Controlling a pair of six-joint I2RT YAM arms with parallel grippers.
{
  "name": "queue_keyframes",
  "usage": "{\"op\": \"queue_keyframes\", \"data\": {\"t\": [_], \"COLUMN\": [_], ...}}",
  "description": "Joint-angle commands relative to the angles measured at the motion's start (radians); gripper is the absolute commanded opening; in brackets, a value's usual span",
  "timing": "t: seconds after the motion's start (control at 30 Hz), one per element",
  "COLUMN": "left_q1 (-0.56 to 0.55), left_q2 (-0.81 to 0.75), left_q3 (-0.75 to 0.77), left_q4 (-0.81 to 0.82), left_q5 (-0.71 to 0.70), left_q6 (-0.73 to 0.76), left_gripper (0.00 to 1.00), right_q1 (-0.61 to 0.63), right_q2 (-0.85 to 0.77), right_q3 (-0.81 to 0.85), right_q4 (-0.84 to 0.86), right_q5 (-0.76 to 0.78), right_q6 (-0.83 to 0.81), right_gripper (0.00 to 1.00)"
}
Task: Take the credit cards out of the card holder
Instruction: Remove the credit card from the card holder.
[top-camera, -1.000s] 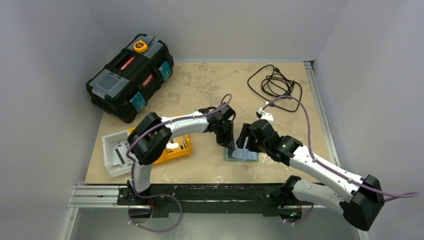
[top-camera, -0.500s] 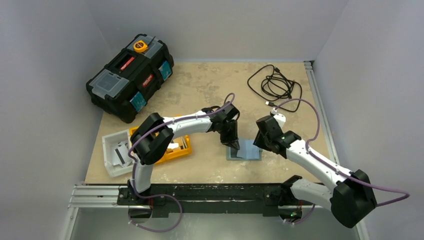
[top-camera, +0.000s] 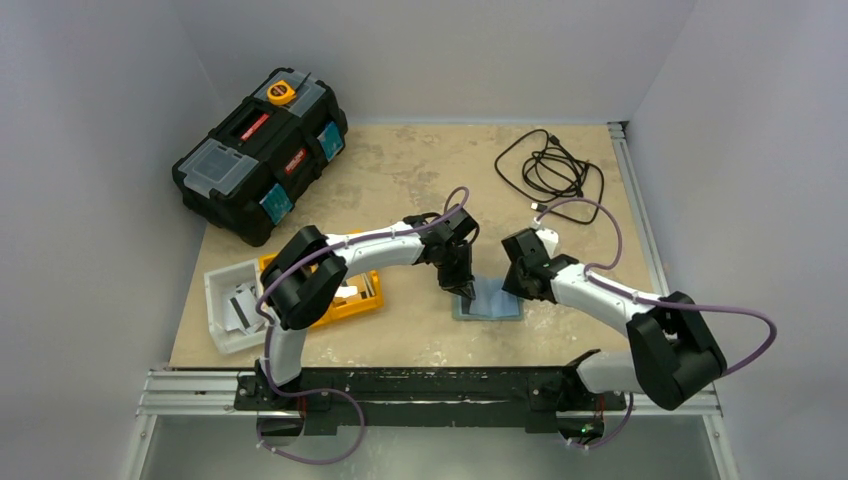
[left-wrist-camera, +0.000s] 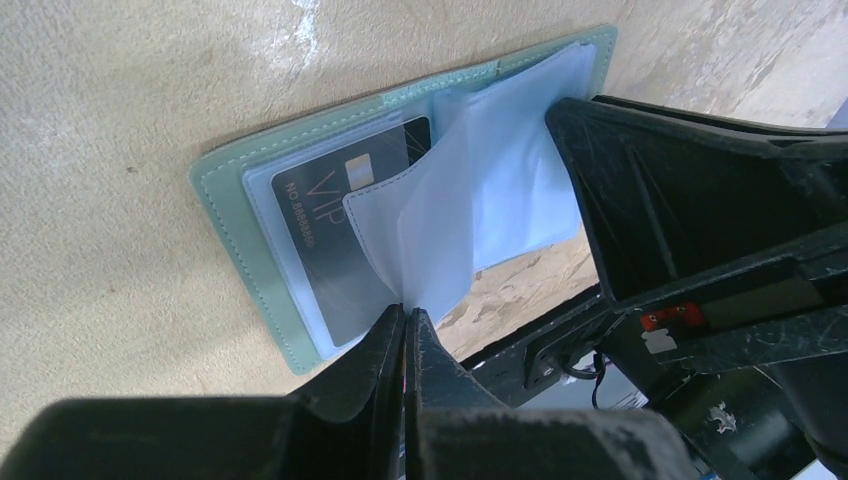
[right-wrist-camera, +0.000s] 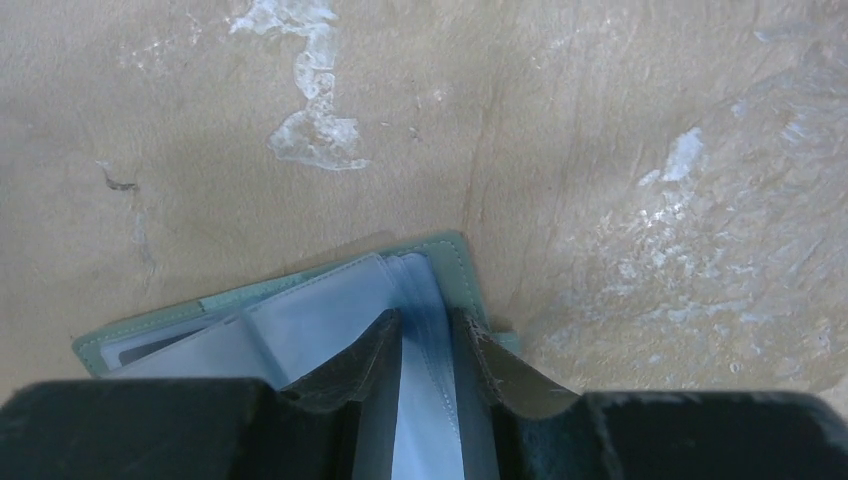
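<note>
At the card holder (left-wrist-camera: 232, 190), the left gripper (left-wrist-camera: 404, 314) pinched a clear sleeve (left-wrist-camera: 440, 235). The right gripper (right-wrist-camera: 425, 335) sat narrow around others, grip unclear. Pulling might lift everything, credit card (left-wrist-camera: 325, 235) trapped inside.

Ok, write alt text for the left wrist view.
The left gripper has its jaws shut on a clear sleeve of the open green card holder, exposing a dark grey VIP credit card. The right arm fills the right side.

The left fingers (left-wrist-camera: 365, 375) pinch a clear sleeve (left-wrist-camera: 435, 230) of the open card holder (left-wrist-camera: 240, 235), above a dark credit card (left-wrist-camera: 315, 235).
</note>
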Motion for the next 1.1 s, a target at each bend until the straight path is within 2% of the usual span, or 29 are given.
{"op": "queue_keyframes", "data": {"t": [0.0,0.2,0.43,0.5,0.7,1.07], "left_q1": [-0.005,-0.008,-0.008,-0.008,-0.007,-0.009], "left_q2": [-0.064,-0.074,-0.045,-0.039,-0.021,-0.030], "left_q3": [0.001,-0.001,-0.007,-0.016,-0.029,-0.039], "left_q4": [0.018,0.046,0.058,0.073,0.105,0.221], "left_q5": [-0.005,0.012,0.018,0.018,0.015,0.085], "left_q6": [-0.017,-0.013,-0.006,-0.004,0.017,0.044], "left_gripper": [0.00,0.00,0.04,0.09,0.35,0.52], "right_q1": [0.012,0.069,0.097,0.097,0.096,0.096], "right_q2": [0.040,0.045,0.042,0.016,-0.081,-0.211], "right_q3": [-0.044,-0.051,-0.045,-0.046,-0.013,0.029], "right_q4": [0.124,0.192,0.196,0.182,0.109,-0.021], "right_q5": [-0.116,-0.222,-0.236,-0.240,-0.229,-0.160], "right_q6": [-0.019,0.018,0.034,0.032,0.033,0.037], "right_gripper": [0.23,0.20,0.23,0.26,0.35,0.37]}}
